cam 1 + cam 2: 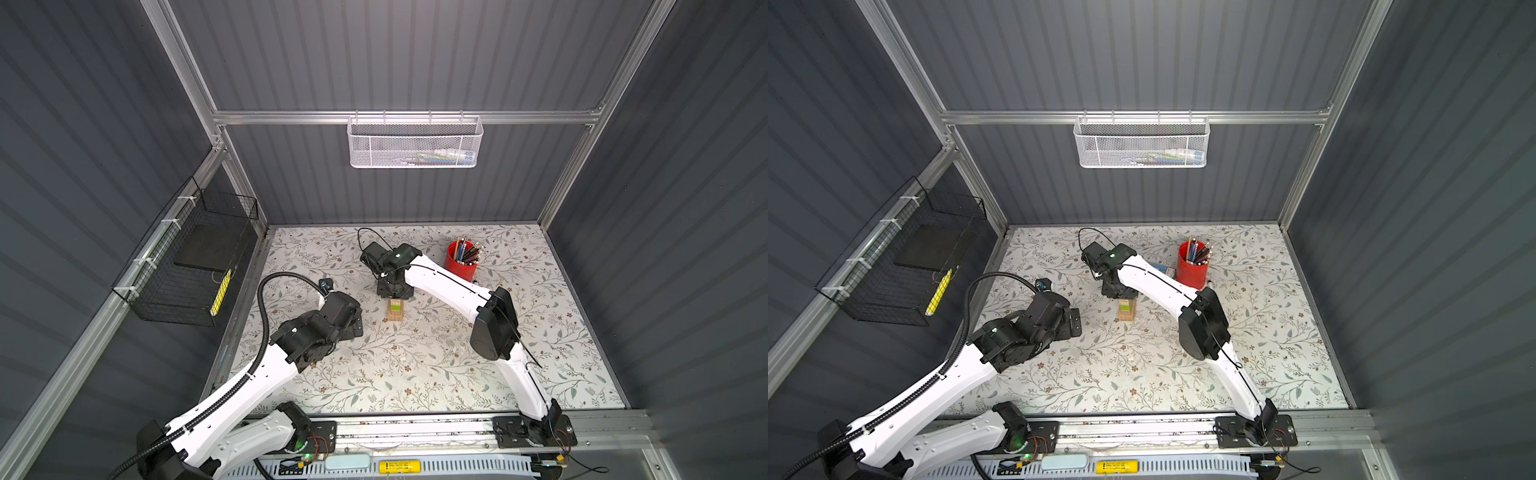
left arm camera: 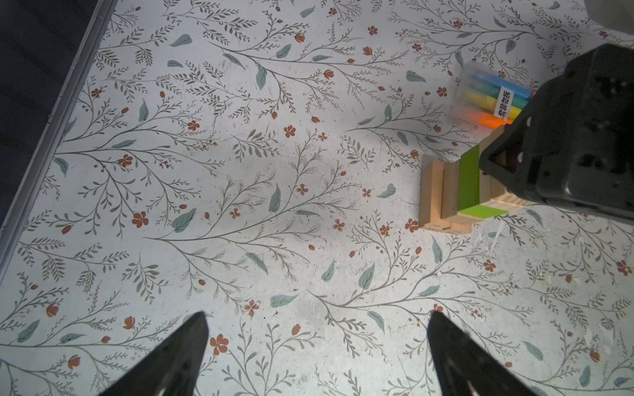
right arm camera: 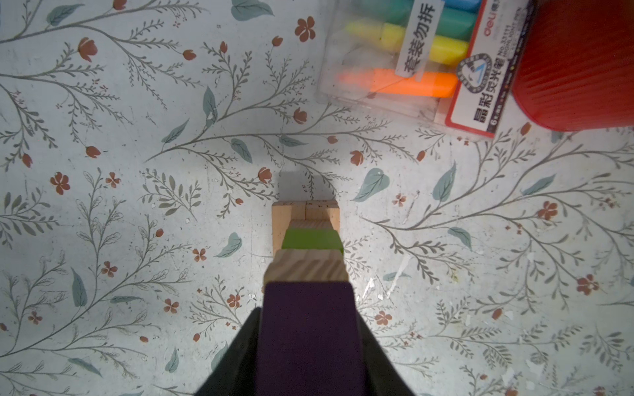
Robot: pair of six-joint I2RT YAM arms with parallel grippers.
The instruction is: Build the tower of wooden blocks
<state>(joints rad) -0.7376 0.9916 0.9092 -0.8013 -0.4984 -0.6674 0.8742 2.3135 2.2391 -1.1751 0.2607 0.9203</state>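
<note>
The tower (image 1: 395, 311) (image 1: 1126, 311) stands mid-table, a slim stack of tan wood blocks. In the right wrist view a lime green block (image 3: 312, 239) lies near the top, a tan block (image 3: 307, 269) over it, and a dark purple block (image 3: 308, 343) uppermost. My right gripper (image 3: 307, 310) (image 1: 394, 291) hangs straight over the stack, shut on the purple block, a finger tight against each side. The left wrist view shows the stack (image 2: 446, 199) from the side under that gripper. My left gripper (image 2: 318, 313) (image 1: 356, 322) hovers left of the tower, open and empty.
A clear pack of coloured highlighters (image 3: 394, 68) (image 2: 490, 99) lies just behind the tower, beside a red pencil cup (image 1: 461, 259) (image 3: 579, 65). A white mesh basket (image 1: 413, 143) hangs on the back wall. A black wire basket (image 1: 195, 266) hangs on the left wall.
</note>
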